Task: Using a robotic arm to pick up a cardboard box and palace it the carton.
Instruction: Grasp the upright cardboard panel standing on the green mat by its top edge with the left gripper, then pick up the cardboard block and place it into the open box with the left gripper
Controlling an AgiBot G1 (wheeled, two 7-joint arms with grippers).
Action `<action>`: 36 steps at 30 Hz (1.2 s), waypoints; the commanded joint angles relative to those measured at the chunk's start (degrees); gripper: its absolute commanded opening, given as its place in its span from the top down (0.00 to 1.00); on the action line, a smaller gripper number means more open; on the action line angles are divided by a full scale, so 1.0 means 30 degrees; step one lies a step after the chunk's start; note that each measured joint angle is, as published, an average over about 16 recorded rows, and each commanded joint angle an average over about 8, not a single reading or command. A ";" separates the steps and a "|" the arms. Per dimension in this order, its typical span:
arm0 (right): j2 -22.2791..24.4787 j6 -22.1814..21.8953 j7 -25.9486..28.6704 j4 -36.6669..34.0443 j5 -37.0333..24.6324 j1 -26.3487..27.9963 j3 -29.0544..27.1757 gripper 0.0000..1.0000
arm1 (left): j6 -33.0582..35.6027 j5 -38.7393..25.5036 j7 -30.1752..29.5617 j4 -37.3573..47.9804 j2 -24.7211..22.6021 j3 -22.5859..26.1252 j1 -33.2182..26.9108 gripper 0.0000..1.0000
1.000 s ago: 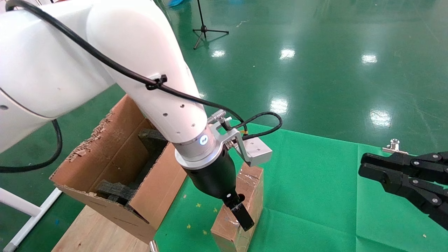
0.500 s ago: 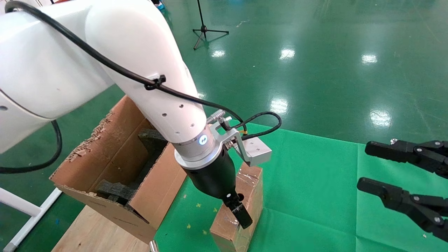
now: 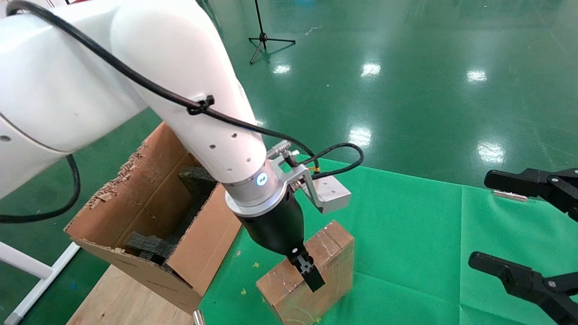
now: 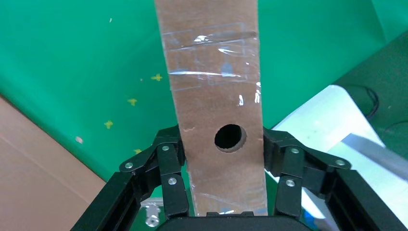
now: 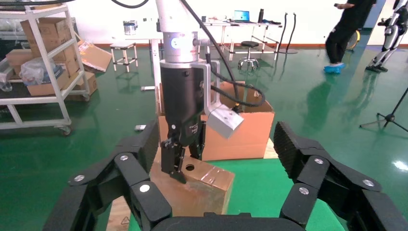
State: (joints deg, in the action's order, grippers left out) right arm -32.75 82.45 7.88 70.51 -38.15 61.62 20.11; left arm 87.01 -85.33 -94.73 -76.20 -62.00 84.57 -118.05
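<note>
Green-covered counter (image 3: 406, 216) bearing the cardboard box (image 3: 332, 253), with the carton (image 3: 135, 212) on bare wood (image 3: 122, 298) alongside.

The small narrow brown cardboard box wrapped in clear tape (image 3: 307, 275) lies on the green-covered worktop (image 3: 406, 234), near its front edge, tilted. The large brown corrugated carton with ragged flap edges (image 3: 149, 225) stands just left of it, on a bare wooden surface (image 3: 122, 298) beside the green cover. Black foam blocks (image 3: 149, 246) sit inside the carton. The white robotic arm's black two-finger left tool (image 4: 222, 154) is above the small box, one finger on each long side, touching. The all-black right tool (image 3: 519, 225) is well apart to the right, over the worktop. A tripod stand (image 3: 266, 31) is on the floor far behind.
</note>
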 commanded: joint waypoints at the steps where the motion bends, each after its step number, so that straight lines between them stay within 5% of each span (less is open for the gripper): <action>1: 0.0000 0.0000 0.0000 0.0000 0.0000 0.0000 0.0000 0.00 | -0.0088 -0.0054 0.0285 0.0103 0.0044 -0.0013 -0.0096 1.00; 9: 0.0000 0.0000 0.0000 0.0000 0.0000 0.0000 0.0000 0.00 | -0.0839 0.0727 0.4424 0.1967 0.2891 -0.1483 -0.1410 1.00; 19: 0.0000 0.0000 0.0000 -0.0001 0.0001 0.0000 0.0000 0.00 | 0.0146 0.2153 1.1175 0.9477 0.4755 -0.3741 -0.5153 1.00; 27: 0.0000 0.0000 -0.0001 -0.0001 0.0001 0.0000 0.0001 0.00 | 0.0855 -0.0733 1.5792 1.4970 0.4954 -0.2565 -0.7047 1.00; 36: 0.0001 0.0000 -0.0001 -0.0001 0.0001 0.0000 0.0001 0.00 | 0.0396 -0.2616 1.9363 1.9289 0.5040 -0.0820 -0.6219 1.00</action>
State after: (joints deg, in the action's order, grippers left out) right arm -32.75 82.45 7.88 70.50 -38.15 61.62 20.12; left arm 87.45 -93.23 -37.85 -19.02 -47.34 81.90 -136.27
